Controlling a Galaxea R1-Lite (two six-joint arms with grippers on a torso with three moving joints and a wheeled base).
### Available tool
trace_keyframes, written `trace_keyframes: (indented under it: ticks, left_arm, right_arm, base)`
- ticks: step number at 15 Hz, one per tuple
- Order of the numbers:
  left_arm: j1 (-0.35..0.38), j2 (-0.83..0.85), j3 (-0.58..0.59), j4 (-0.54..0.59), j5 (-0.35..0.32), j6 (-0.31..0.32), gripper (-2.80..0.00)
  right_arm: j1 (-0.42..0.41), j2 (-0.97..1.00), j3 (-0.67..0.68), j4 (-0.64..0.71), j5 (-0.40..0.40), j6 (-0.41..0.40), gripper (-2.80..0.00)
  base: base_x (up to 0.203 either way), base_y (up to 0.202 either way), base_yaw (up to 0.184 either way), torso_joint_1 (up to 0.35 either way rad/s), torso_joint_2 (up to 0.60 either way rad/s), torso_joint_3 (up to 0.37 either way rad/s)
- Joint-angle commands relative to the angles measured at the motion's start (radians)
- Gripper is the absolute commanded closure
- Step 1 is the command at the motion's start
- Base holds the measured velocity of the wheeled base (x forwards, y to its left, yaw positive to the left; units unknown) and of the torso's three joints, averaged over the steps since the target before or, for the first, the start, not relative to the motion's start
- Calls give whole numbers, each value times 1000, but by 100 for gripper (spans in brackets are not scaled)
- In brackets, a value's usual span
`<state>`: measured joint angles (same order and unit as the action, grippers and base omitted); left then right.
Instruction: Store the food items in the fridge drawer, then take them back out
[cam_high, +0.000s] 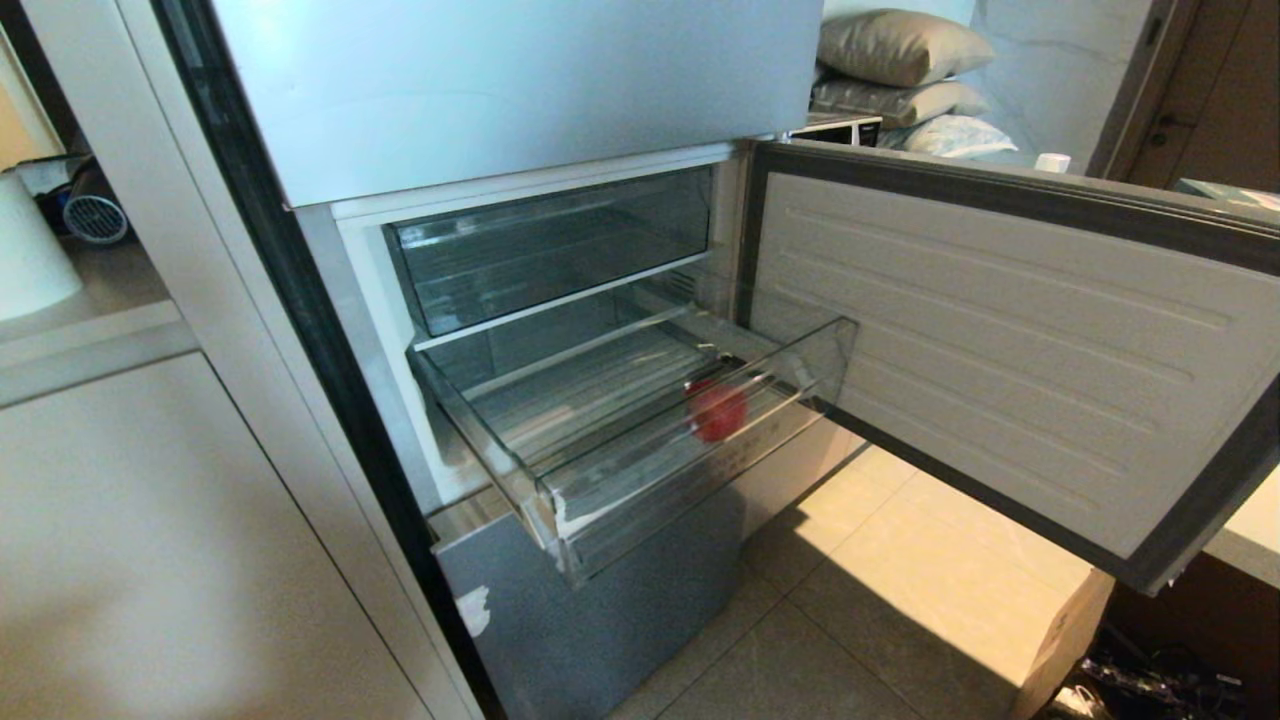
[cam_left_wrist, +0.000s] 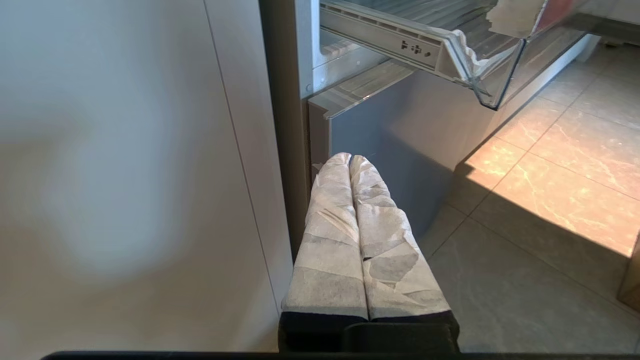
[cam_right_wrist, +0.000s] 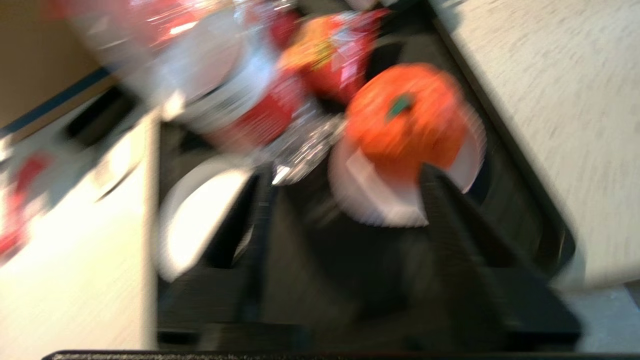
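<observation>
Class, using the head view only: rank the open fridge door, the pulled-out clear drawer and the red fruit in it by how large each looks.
1. Open fridge door, the largest, though it also swings nearest the camera.
2. Clear drawer.
3. Red fruit, plainly the smallest.

Clear glossy plastic fridge drawer, ribbed floor; smooth red fruit; crinkled white wrap on left fingers.

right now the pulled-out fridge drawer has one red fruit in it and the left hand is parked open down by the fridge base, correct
Nearly. The left hand is shut, not open: the left wrist view shows its two wrapped fingers pressed together, low beside the fridge base. The rest holds: in the head view the pulled-out fridge drawer has one red fruit in it.
</observation>
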<state>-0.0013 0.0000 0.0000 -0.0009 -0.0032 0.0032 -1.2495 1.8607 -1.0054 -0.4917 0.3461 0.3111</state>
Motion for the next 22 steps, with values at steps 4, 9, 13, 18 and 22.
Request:
trace_keyframes:
  ticks: [4,9,13,18,22]
  left_arm:
    - [0,0,2,-1,0,0,0]
    - [0,0,2,-1,0,0,0]
    - [0,0,2,-1,0,0,0]
    - [0,0,2,-1,0,0,0]
    - [0,0,2,1,0,0,0]
  right_arm:
    - [146,-455,311,-4,8,-6,0]
    - [604,-922,585,-2,-148,-64,0]
    - [971,-1247,705,129,-320,-162,0]
    - [1253,-1642,870,455,-383,-276,0]
    - [1258,-1774,978,523,-333,-357,0]
  base:
    - [0,0,0,0,0,0]
    - [0,0,0,0,0,0]
    - [0,0,0,0,0,0]
    - [0,0,0,0,0,0]
    - [0,0,0,0,0,0]
